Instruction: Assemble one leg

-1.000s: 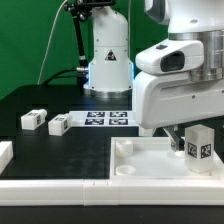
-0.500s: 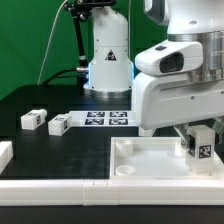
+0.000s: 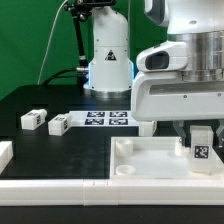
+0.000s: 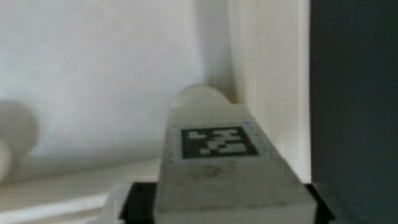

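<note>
Holds the leg [image 3: 201, 152] upright and tag-forward, clenched in the gripper [image 3: 200, 131], on the white tray-like top [image 3: 150, 160] near the worktop's front edge at the exterior view's right, apparently to screw its base into a corner socket, with two spare legs [image 3: 60, 124] lying beside the marker board [image 3: 107, 118].

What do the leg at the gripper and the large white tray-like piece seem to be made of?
The leg: probably hard white plastic, matte; smooth, evenly coloured faces. Its tag looks like a flat printed sticker. The tray-like piece: likely the same plastic; rounded moulded rims with a soft sheen.
</note>
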Motion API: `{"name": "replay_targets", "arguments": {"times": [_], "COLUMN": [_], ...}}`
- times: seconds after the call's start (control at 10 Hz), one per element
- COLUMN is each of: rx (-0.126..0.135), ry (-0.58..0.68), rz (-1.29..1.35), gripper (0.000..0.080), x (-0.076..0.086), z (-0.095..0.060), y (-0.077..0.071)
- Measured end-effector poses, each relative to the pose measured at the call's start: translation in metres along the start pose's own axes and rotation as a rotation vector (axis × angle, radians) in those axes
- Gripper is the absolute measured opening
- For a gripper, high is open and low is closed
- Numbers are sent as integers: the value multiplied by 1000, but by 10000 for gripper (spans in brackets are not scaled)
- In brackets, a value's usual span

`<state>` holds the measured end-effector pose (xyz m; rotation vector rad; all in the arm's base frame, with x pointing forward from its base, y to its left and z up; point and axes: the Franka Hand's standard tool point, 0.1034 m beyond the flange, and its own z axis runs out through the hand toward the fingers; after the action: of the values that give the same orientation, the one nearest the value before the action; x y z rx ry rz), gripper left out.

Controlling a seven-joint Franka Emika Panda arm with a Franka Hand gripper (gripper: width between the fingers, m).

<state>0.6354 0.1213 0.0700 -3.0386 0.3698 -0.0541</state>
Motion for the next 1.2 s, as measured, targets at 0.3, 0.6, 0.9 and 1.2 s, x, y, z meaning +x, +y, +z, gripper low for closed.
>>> {"name": "replay_targets", "arguments": {"times": [0.3, 0.6, 0.9, 1.2], "rx": [30, 44, 56, 59], "ry": [8, 9, -12, -17], "rz": [361, 711, 1003, 1025], "gripper": [291, 291, 291, 294], "x": [2, 1, -1, -1], "z": [1, 1, 2, 2], "y": [3, 4, 2, 1]}}
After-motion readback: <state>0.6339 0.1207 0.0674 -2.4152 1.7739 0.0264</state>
